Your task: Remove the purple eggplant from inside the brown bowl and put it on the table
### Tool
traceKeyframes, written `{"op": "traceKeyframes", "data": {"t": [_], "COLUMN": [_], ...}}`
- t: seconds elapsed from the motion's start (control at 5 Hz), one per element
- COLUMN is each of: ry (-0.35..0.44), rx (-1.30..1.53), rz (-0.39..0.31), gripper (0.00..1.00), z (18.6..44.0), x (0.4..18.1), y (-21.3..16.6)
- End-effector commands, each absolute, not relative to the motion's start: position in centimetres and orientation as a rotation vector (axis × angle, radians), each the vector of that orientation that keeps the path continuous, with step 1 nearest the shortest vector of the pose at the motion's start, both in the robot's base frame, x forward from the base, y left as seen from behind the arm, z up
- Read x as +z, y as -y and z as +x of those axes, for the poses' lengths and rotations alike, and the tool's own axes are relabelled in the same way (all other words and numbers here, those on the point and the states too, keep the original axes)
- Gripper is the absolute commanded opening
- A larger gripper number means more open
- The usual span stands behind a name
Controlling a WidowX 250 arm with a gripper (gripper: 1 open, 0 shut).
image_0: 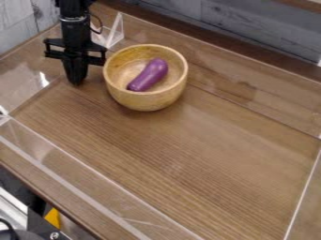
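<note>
The purple eggplant [148, 75] lies slanted inside the brown bowl [148, 100], which stands on the table [189, 159] at the upper left. My gripper [75, 77] points straight down just left of the bowl, outside its rim and low over the wood. Its black fingers are pressed together with nothing between them. I cannot tell whether it touches the bowl's side.
Clear plastic walls edge the tabletop, one along the front [88, 197] and one at the far left [22, 58] close behind the gripper. A grey plank wall [238, 23] runs along the back. Bare wood stretches to the right of the bowl and in front of it.
</note>
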State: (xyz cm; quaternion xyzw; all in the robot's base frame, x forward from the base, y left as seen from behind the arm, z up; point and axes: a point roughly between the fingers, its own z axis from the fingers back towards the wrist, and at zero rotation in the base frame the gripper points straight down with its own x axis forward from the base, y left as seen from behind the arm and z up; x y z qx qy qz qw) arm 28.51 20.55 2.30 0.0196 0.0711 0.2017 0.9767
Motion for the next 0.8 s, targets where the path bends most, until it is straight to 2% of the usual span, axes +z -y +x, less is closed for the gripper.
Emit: {"op": "traceKeyframes", "data": {"t": [0.0,0.6], "ry": [-0.073,-0.072], "rx": [0.416,0.427], "rz": [0.063,0.053], "gripper": [0.00,0.00], "z": [28.5,27.1], "x": [4.7,4.6], "y": [-21.5,-21.6]}}
